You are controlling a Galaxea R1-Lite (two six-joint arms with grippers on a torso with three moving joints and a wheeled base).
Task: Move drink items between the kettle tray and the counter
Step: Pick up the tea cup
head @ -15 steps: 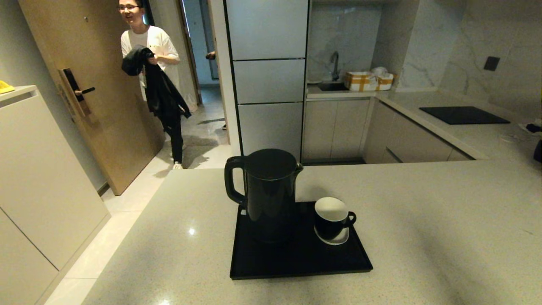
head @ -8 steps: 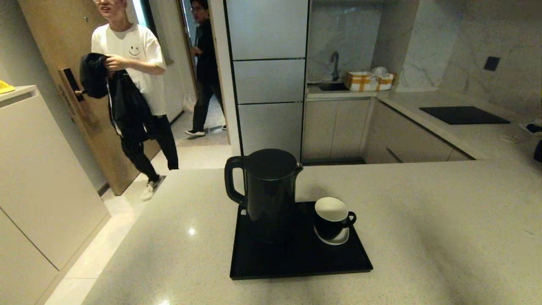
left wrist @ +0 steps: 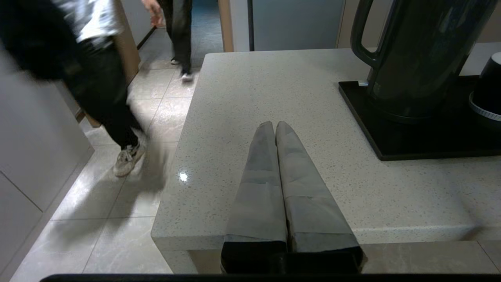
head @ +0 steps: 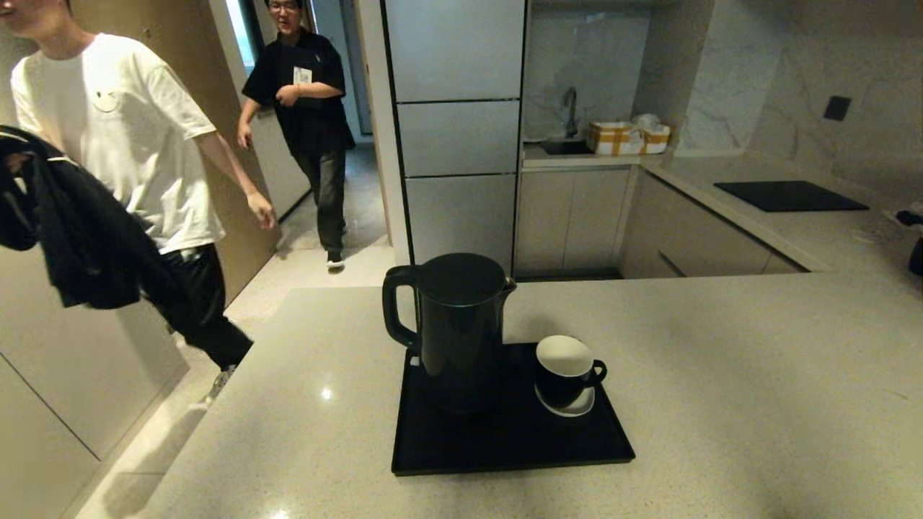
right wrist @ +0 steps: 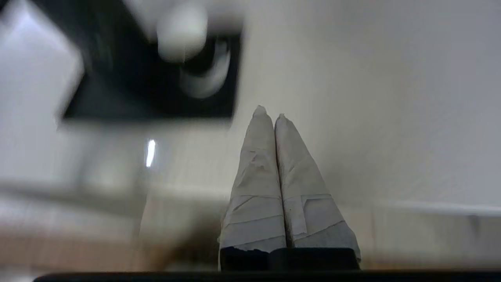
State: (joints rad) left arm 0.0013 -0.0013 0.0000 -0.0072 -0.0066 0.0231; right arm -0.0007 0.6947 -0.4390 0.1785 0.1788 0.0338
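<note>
The tall black kettle (head: 458, 328) stands at the back left of the flat black tray (head: 505, 443) on the pale speckled counter (head: 721, 404). To its right, also on the tray, the small black cup (head: 566, 375) with white inside sits on a white saucer. Neither gripper shows in the head view. My left gripper (left wrist: 274, 124) is shut and empty over the counter near its front edge, left of the tray (left wrist: 372, 129) and the kettle (left wrist: 415, 58). My right gripper (right wrist: 269, 111) is shut and empty, right of the tray (right wrist: 117, 105) and the cup (right wrist: 184, 31).
Two people walk on the floor left of the counter: one in a white shirt (head: 122, 130) carrying a dark jacket, close to the counter's left edge, and one in black (head: 306, 94) at the doorway. A black cooktop panel (head: 789, 194) lies at the far right.
The kettle, cup and tray have not moved. The person in white has walked nearer along the counter's left side, and the person in black has come through the doorway.
</note>
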